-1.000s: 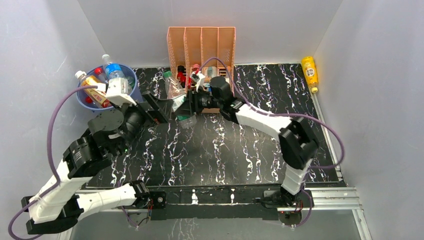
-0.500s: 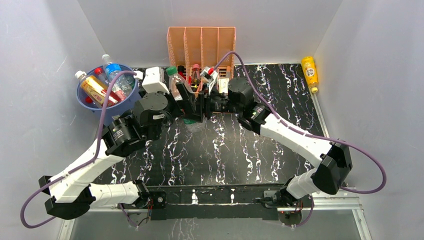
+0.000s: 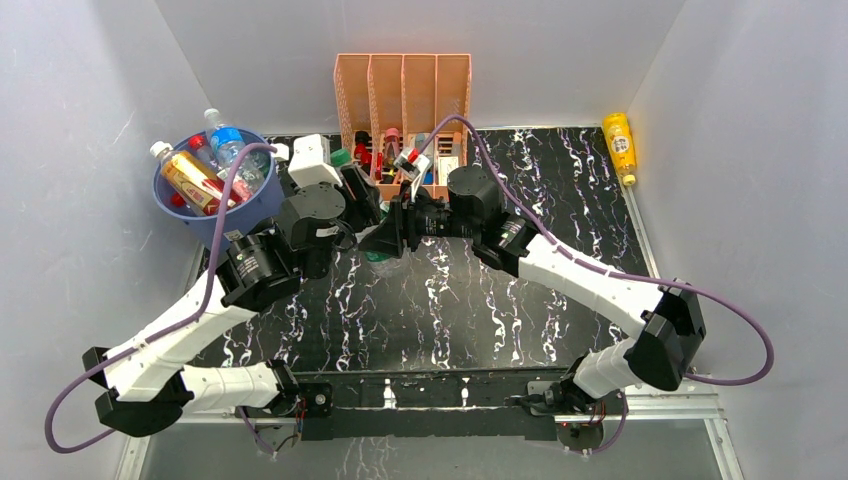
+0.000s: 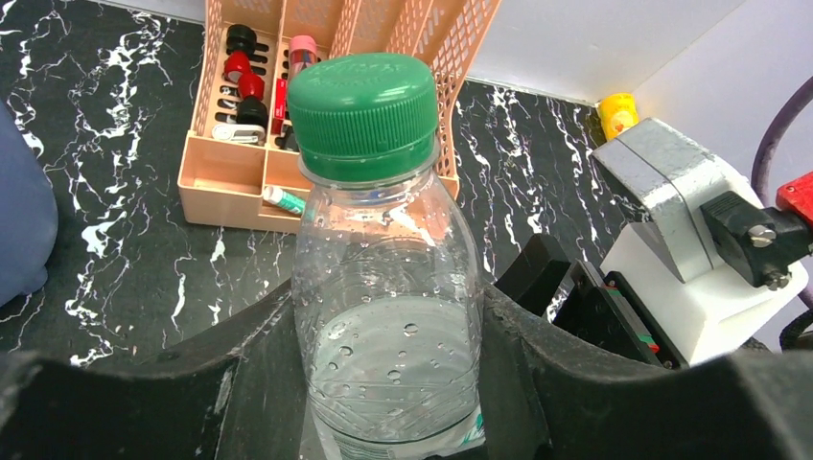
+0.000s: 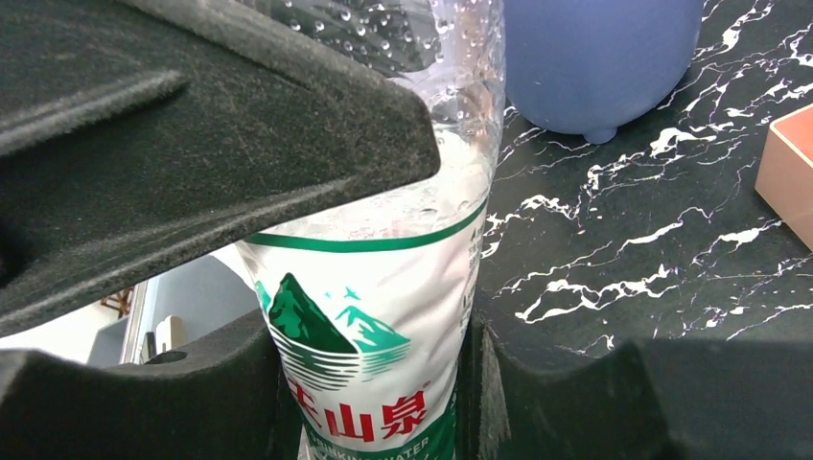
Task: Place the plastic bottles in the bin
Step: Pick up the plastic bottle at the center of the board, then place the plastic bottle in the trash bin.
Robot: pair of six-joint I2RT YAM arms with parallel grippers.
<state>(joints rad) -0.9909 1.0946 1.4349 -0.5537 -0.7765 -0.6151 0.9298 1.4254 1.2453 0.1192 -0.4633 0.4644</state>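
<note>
A clear plastic bottle (image 4: 383,287) with a green cap (image 4: 364,115) and a green-and-white label (image 5: 369,364) is held between both arms in front of the peach rack. My left gripper (image 4: 388,369) is shut on its clear upper body, a finger pressing each side. My right gripper (image 5: 374,383) is shut on the labelled lower part. From above, the two grippers meet at the bottle (image 3: 385,255), which is mostly hidden by them. The blue bin (image 3: 215,208) stands at the far left with several bottles in it. A yellow bottle (image 3: 620,145) lies at the far right.
The peach slotted organizer (image 3: 400,80) stands at the back centre with small items among its dividers (image 4: 240,86). White walls close in the black marbled table (image 3: 450,310) on three sides. The bin's blue wall (image 5: 599,57) is close behind the held bottle.
My left arm swung from the bin over to the bottle and closed its jaws on it. The right arm drew the bottle slightly away from the rack, still gripping it.
</note>
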